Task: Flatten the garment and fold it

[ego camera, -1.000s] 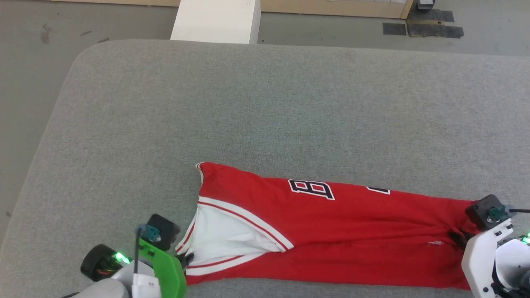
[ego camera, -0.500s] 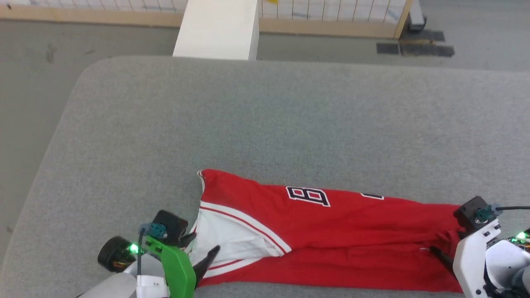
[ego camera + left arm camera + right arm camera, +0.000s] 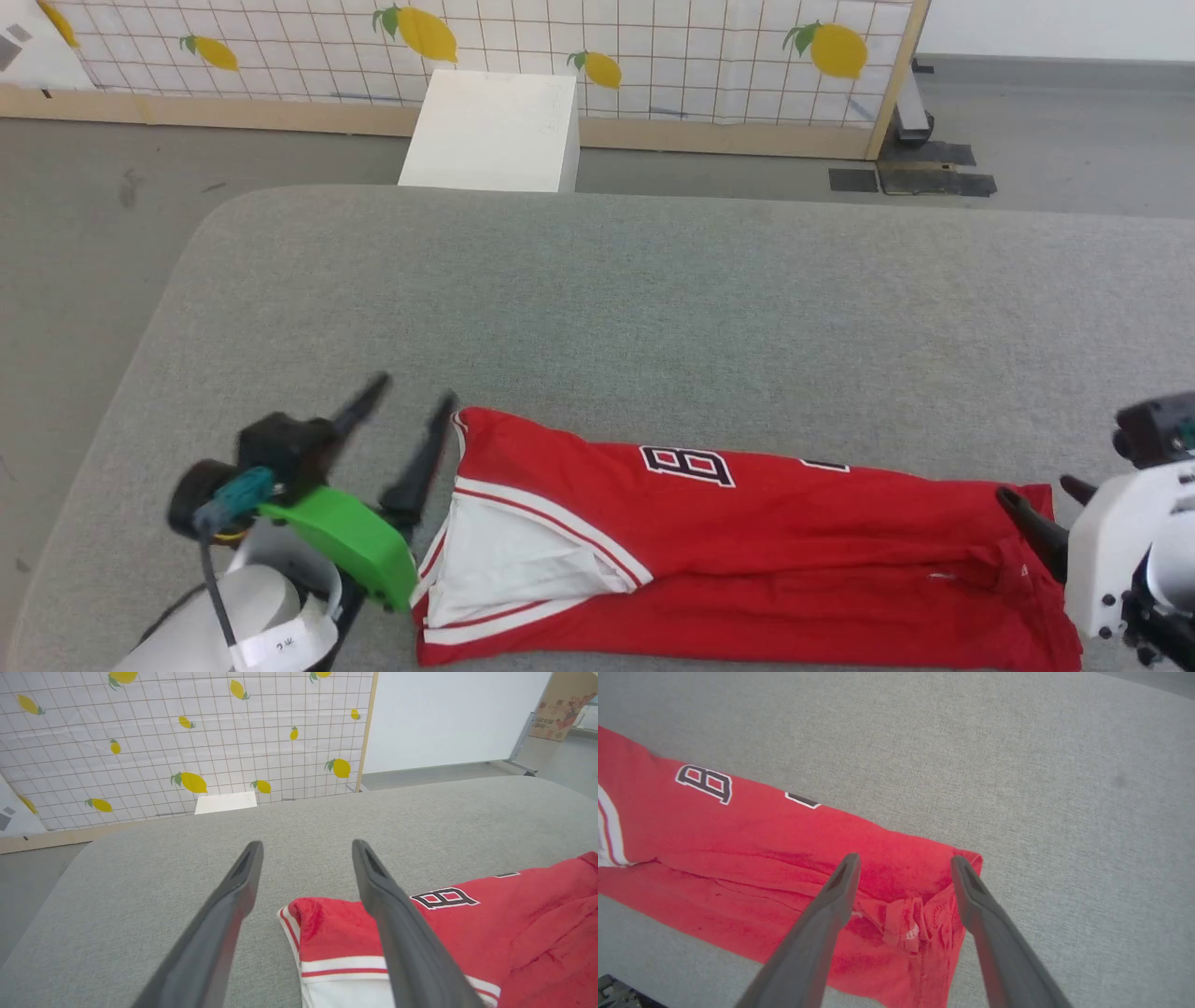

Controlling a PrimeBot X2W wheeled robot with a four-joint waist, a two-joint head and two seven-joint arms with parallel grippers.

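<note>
The right claw (image 3: 904,861) has its two long dark fingers spread wide over the bunched-up end of the red thin-fabric T-shirt (image 3: 761,858). The shirt's stretched out long on the grey fabric-covered table (image 3: 1017,765), with a black-and-white letter B (image 3: 704,783) showing.

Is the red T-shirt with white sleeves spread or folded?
Folded: the red T-shirt lies as a narrow strip, lettering cut at its edge.

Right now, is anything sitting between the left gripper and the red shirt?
Nothing visible does. The left gripper is open right at the garment's sleeve end, above the bare grey padded surface.
</note>
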